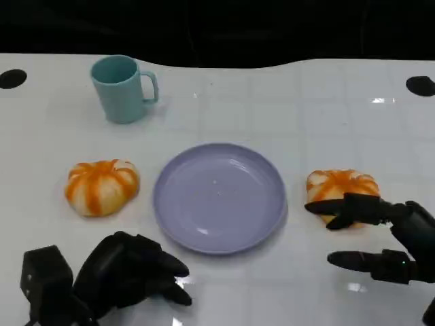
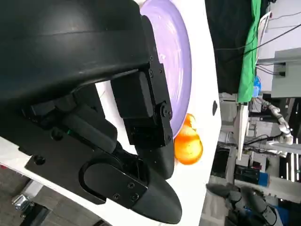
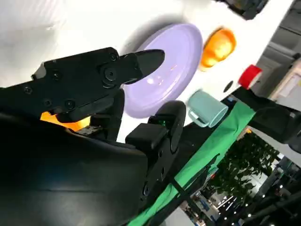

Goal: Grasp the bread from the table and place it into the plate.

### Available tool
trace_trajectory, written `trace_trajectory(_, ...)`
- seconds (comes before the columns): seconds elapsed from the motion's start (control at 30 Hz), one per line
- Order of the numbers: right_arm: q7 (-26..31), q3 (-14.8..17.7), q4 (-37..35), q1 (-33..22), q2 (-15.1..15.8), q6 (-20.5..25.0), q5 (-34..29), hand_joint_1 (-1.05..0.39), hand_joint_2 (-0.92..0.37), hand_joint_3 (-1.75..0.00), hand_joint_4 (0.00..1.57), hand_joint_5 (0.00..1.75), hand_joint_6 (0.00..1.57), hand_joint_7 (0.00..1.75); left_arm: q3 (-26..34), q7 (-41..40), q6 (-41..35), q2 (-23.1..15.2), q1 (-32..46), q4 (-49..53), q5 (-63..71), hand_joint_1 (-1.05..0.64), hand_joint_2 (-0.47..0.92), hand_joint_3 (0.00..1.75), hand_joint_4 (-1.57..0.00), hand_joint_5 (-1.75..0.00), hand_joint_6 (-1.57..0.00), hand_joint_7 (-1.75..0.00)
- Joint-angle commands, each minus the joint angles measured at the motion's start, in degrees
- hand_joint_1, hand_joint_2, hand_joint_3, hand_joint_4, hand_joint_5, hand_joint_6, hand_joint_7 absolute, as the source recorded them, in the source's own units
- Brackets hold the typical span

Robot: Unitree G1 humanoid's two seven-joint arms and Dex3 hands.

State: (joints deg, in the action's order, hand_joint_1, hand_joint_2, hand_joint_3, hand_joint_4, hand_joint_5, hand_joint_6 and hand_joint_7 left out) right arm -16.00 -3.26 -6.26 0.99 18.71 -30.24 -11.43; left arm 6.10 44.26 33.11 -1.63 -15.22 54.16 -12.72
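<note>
From my head view, the lavender plate [image 1: 219, 197] sits mid-frame. One bread [image 1: 102, 186] lies at centre left, well apart from my left hand [image 1: 126, 272], which rests at lower left with fingers curled in, holding nothing. The other bread [image 1: 340, 188] lies just right of the plate; my right hand [image 1: 384, 238] reaches in from the lower right, fingers spread, the upper one over the bun's near edge, nothing gripped yet. A teal mug [image 1: 122, 88] stands at upper left.

In my left wrist view, the plate [image 2: 181, 61] fills the upper middle and a bread [image 2: 188, 145] shows right of centre.

In my right wrist view, orange bread [image 3: 66, 121] peeks under my fingers [image 3: 141, 63] at left.

I judge I should slide further over this bun, straddle it, then close gently so it doesn't squash or skid.
</note>
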Motion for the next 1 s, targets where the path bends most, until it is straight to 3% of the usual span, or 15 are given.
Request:
trace_trajectory(0.03, 3.4, 1.2, 1.0, 1.0, 3.4, -0.9, -6.0, -0.58, -0.92, -0.09, 0.33, 0.51, 0.47, 0.02, 0.4, 0.1, -1.0, -0.8, -0.3, -0.2, -0.5, -1.05, 0.80, 0.00, -1.56, -0.24, -1.55, 0.00)
trace_trajectory(0.3, 10.9, 0.6, 4.1, 1.6, 5.8, 3.3, -20.8, -0.64, -0.92, -0.08, 0.22, 0.33, 0.31, 0.00, 0.3, 0.1, -1.2, -0.7, -0.3, -0.2, -0.4, -1.05, 0.79, 0.00, -1.56, -0.23, -1.55, 0.00)
trace_trajectory(0.53, 15.6, -2.3, 3.2, 4.4, 6.6, 8.1, -31.3, -0.67, -0.92, -0.06, 0.14, 0.29, 0.25, 0.00, 0.2, -0.2, -0.4, -0.7, -0.2, -0.1, -0.1, -1.05, 0.80, 0.00, -1.56, -0.23, -1.55, 0.00)
trace_trajectory(0.83, 17.8, -6.9, -1.1, 9.1, 6.4, 13.1, -35.9, -0.64, -0.88, 0.00, 0.15, 0.29, 0.27, 0.00, 0.1, -0.4, -0.9, -0.5, 0.4, -1.0, -0.2, -1.05, 0.79, 0.00, -1.56, -0.23, -1.55, 0.00)
trace_trajectory(1.0, 20.0, -10.4, -6.9, 13.0, 6.0, 15.0, -38.3, -0.64, -0.87, 0.00, 0.15, 0.29, 0.26, 0.00, -0.1, -0.9, -0.7, -0.5, 0.6, -1.5, 0.2, -1.05, 0.80, 0.00, -1.57, -0.23, -1.55, -0.01)
